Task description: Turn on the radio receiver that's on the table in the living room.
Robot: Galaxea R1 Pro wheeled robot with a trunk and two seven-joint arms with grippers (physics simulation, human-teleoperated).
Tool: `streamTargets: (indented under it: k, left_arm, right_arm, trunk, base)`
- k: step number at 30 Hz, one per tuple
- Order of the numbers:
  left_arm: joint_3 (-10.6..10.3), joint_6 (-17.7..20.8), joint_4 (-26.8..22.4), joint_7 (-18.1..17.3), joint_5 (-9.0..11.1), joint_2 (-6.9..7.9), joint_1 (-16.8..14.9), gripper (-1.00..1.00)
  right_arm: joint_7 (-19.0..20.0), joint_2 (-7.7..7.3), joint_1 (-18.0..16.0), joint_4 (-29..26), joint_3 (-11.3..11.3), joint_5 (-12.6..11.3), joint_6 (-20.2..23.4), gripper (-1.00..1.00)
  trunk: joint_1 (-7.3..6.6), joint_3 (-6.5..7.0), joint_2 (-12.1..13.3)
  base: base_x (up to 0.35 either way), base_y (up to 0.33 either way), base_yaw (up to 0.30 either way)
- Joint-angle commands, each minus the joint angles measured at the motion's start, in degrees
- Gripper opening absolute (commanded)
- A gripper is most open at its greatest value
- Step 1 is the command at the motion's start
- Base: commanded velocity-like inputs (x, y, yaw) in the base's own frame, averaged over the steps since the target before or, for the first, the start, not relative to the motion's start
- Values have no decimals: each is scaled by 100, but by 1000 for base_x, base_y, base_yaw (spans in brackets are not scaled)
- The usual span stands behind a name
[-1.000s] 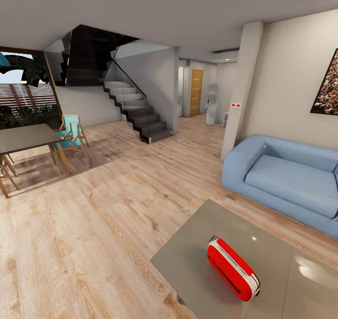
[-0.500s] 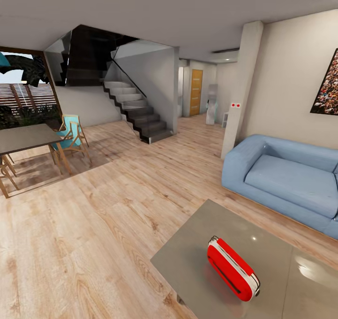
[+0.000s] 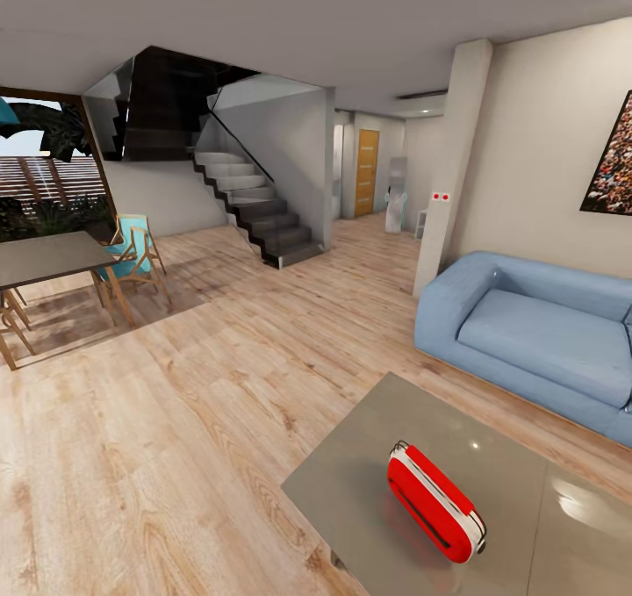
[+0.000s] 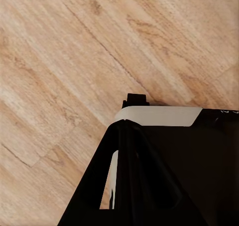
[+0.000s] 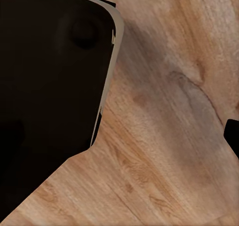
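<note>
Change since earlier: nothing that we can make out; the head view matches the two earlier ones, and the radio sits as it did.

Task's thing: the red radio receiver (image 3: 434, 501) lies on the grey low surface (image 3: 369, 455), towards its near side, tilted so its long body runs diagonally, with a pale edge band and a dark slot along its face.

Power state: we cannot tell from the head view whether it is on; no light or dial reading is legible, so the scene fits both a radio yet to be switched and one already switched.

Left pincer (image 4: 130, 176): the left wrist view looks down at the wooden floor (image 4: 59, 61) past dark fingers that seem to meet in a point, so we judge it clenched and empty.

Right pincer: the right wrist view shows a dark body over floorboards, with one dark tip at the frame's edge; we cannot tell whether it is released or clenched.

Doing the step well: if a switch press is due, we would bring the base closer so the radio lies within reach, then press gently, since a light radio on a glossy top may slide.

Containers: none that we can see.

Surroundings: a blue sofa (image 3: 535, 337) stands beyond the surface.
</note>
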Motion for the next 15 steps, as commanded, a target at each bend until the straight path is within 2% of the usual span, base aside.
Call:
streamTargets:
  k: [1,15]
  left_arm:
    - [-1,0,0,0,0,0,0,-100]
    - [2,0,0,0,0,0,0,-100]
  right_arm:
    - [0,0,1,0,0,-4,0,100]
    - [0,-1,0,0,0,0,0,100]
  trunk:
    - [0,0,0]
    - [0,0,0]
  base:
    - [0,0,0]
    - [0,0,0]
